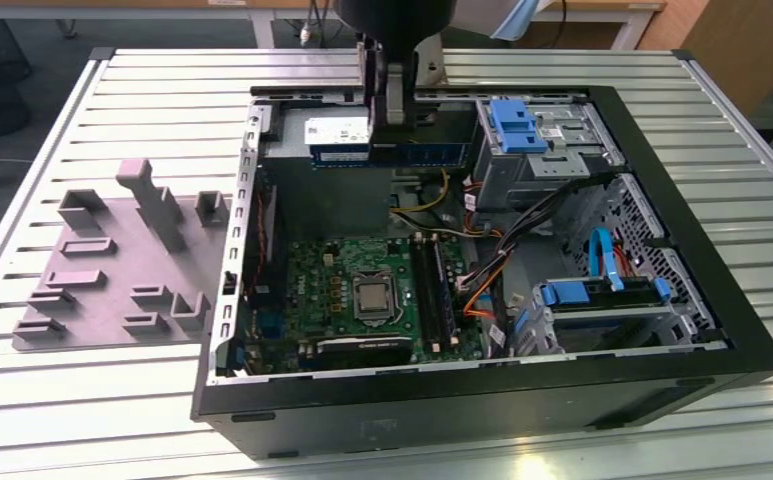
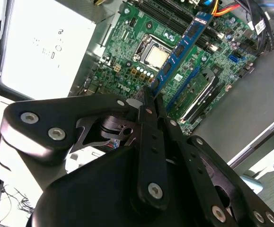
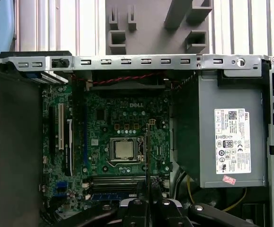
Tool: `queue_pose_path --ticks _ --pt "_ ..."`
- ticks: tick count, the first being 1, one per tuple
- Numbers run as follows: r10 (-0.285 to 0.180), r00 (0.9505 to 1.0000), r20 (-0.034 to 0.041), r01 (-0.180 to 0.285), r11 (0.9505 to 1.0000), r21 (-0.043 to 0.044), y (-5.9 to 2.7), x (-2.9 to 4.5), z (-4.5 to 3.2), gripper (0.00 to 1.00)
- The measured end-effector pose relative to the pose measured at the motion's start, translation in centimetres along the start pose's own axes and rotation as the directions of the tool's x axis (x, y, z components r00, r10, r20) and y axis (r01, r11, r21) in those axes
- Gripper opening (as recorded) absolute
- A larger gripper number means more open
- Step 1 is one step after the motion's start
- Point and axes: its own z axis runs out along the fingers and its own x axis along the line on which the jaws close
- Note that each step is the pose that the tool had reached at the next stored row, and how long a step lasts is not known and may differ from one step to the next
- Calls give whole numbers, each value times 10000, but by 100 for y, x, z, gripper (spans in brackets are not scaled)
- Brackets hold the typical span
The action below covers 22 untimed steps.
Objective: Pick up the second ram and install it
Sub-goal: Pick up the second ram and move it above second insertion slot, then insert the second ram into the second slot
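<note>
My gripper (image 1: pixel 389 140) is shut on the second ram (image 1: pixel 426 153), a long blue-green stick. It hangs level above the far end of the open computer case (image 1: pixel 493 385). In the second wrist view the ram (image 2: pixel 181 47) runs out from between the fingertips of the gripper (image 2: pixel 151 94) over the green motherboard (image 2: pixel 127 56). The first wrist view shows the ram (image 3: pixel 147 151) edge-on as a thin dark line rising from the gripper (image 3: pixel 148 189), over the processor socket (image 3: pixel 123 149). The black ram slots (image 1: pixel 433 285) lie beside the socket, well below the stick.
A grey power supply (image 3: pixel 226 137) sits in the case beside the motherboard. Blue drive bays (image 1: pixel 513 125) and orange and black cables (image 1: pixel 493 270) crowd the exterior view's right side of the case. A grey parts fixture (image 1: pixel 119 260) lies on the slatted table (image 1: pixel 79 400) beside the case.
</note>
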Motion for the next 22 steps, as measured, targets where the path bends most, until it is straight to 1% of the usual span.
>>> queue_pose_path --ticks 13,15,17,19,22 --pt "6 10000 0 -6 10000 0 -4 -1 0 14" --pt "74 10000 0 -74 10000 2 -4 -1 0 14" --pt "280 9996 -1 -280 9996 7 -5 -1 1 14" --pt "583 9983 -3 -583 9983 16 -5 -1 3 14" --pt "1093 9940 -4 -1093 9940 31 -5 -1 7 14"
